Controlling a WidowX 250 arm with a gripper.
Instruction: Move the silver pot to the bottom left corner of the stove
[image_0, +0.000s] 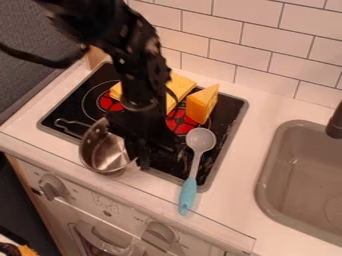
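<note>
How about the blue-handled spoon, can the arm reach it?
Probably yes, unless the claw has hold of the pot: the spoon lies close by, nothing on top, handle past the stove edge.

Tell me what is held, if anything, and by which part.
Cannot tell: the claw is by the silver pot, opposite its handle; any grip is hidden.

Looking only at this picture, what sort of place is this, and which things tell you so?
Probably a toy kitchen: a black stove top with red burner rings, a grey sink, and oven knobs on the front below.
</note>
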